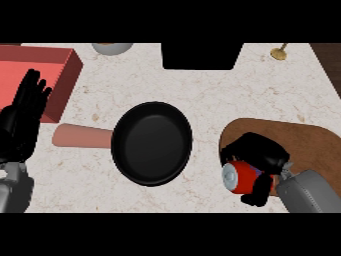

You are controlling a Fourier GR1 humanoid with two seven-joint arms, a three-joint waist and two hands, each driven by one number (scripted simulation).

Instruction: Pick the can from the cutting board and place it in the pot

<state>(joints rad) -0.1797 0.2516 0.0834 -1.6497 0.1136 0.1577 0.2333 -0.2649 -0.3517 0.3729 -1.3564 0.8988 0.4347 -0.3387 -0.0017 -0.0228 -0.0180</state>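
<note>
1. You see the red can [238,177] at the left edge of the brown cutting board [306,150], lying tilted.
2. Your right hand [259,159] curls its fingers round the can.
3. The black pot [152,143] sits just left of the cutting board, its pink handle [83,136] pointing left.
4. Your left hand [19,120] rests far left of the cutting board, fingers spread upward, beside a red box [33,75].

Single head view, steeply downward onto the counter [276,90], fairly close.
</note>
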